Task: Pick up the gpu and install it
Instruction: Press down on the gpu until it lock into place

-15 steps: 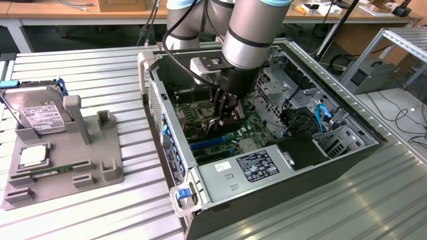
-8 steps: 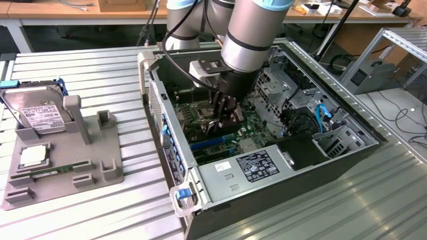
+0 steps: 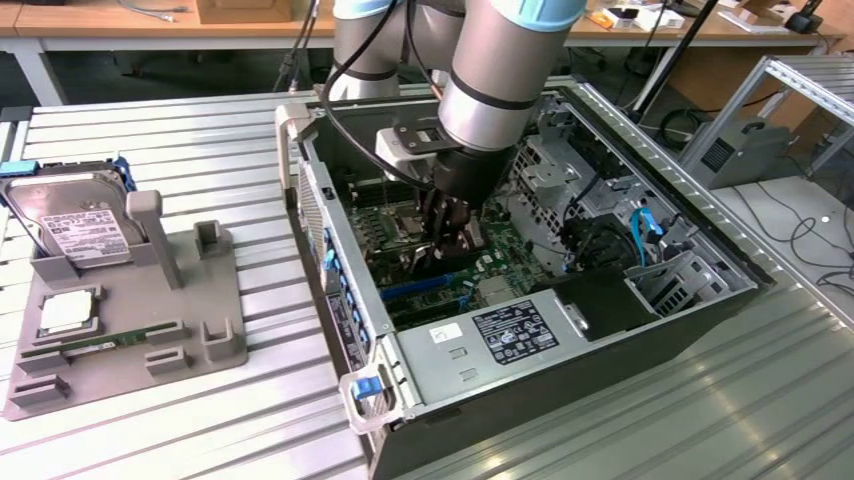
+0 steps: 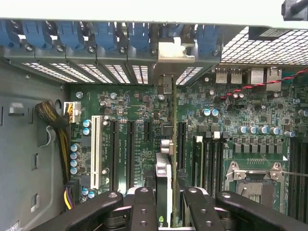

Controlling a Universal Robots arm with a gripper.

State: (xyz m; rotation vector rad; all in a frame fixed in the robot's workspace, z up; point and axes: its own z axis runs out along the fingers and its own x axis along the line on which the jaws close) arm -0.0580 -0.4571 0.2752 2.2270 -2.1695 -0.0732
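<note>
Wrist view looks straight down past the gripper (image 4: 166,204), whose fingers (image 4: 144,209) are clamped on either side of the gpu (image 4: 163,187), a thin card seen edge-on with its silvery bracket (image 4: 169,53) reaching up among the blue slot clips (image 4: 103,33) at the rear of the case. The card stands upright over the green motherboard (image 4: 231,125), lined up along one of the long black expansion slots (image 4: 130,149); whether its edge is already seated in a slot cannot be told. Judged from this, the pick-up is done and the installation is under way but not shown complete, since the gripper has not let go.

Exterior view shows the arm reaching down into the open computer case (image 3: 667,320), with the gripper low over the board. On the grey fixture (image 3: 174,330) at the exterior view's left, the silver hard drive (image 3: 74,225) with its white label sits upright. A black-and-white label (image 3: 514,332) on the power supply housing carries print too small to read, and no brand name can be made out.
</note>
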